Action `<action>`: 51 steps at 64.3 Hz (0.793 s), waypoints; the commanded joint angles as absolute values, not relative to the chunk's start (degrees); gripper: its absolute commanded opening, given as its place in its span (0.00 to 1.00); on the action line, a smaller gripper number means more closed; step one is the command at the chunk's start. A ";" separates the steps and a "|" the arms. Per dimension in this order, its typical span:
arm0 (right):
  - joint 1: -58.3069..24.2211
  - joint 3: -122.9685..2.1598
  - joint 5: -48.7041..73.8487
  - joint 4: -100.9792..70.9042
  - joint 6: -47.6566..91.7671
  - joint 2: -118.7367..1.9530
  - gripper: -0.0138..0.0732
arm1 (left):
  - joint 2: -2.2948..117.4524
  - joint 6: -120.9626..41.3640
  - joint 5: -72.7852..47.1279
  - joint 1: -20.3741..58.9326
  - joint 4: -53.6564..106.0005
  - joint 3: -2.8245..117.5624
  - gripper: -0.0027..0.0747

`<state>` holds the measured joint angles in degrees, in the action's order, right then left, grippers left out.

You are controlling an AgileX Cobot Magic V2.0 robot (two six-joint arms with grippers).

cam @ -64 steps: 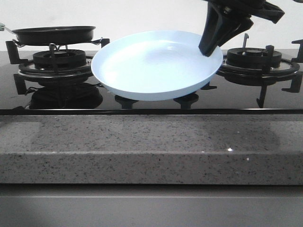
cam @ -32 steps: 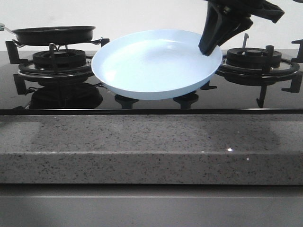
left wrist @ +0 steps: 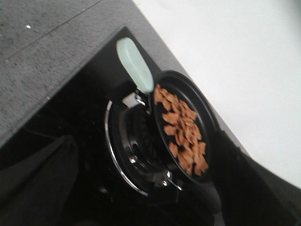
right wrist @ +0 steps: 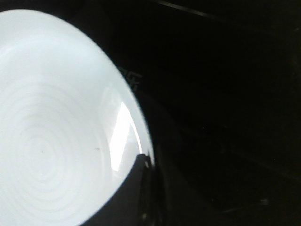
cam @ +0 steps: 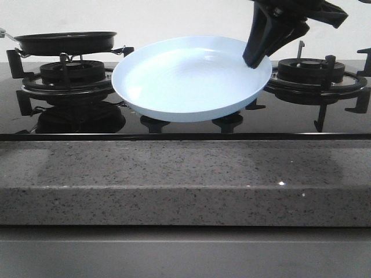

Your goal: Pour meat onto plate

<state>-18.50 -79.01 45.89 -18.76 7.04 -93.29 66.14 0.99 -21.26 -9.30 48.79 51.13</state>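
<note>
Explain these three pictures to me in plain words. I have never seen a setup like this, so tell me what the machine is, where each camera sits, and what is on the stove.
This is a robot with two arms, each ending in a two-fingered gripper. The front picture comes from a camera looking forward over a stone counter edge at a black gas hob. There the right gripper holds the far right rim of the pale-blue plate, tilted and lifted above the hob. The plate has nothing on it yet.

The other two pictures come from cameras on the wrists. The right wrist view shows that same plate up close, with the dark gripper fingers at its rim. The left wrist view looks from above at the black frying pan with its pale handle, resting on the left burner. In it lies the meat, small brown-orange pieces. The left gripper holds nothing; its dark fingers edge that view, too blurred to tell how they stand.
</note>
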 commanded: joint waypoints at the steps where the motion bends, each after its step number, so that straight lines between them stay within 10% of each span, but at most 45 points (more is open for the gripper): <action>1: -18.23 -80.40 43.32 -20.41 7.71 -90.20 0.09 | 69.34 -0.47 -24.67 -12.00 51.04 57.22 0.77; 51: -18.23 -80.40 43.32 -20.41 7.71 -90.20 0.09 | 94.54 -17.84 -42.10 -18.03 76.52 75.76 0.77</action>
<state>-18.50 -79.01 45.89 -18.86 7.04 -93.29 95.42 -16.98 -42.02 -17.96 71.90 72.78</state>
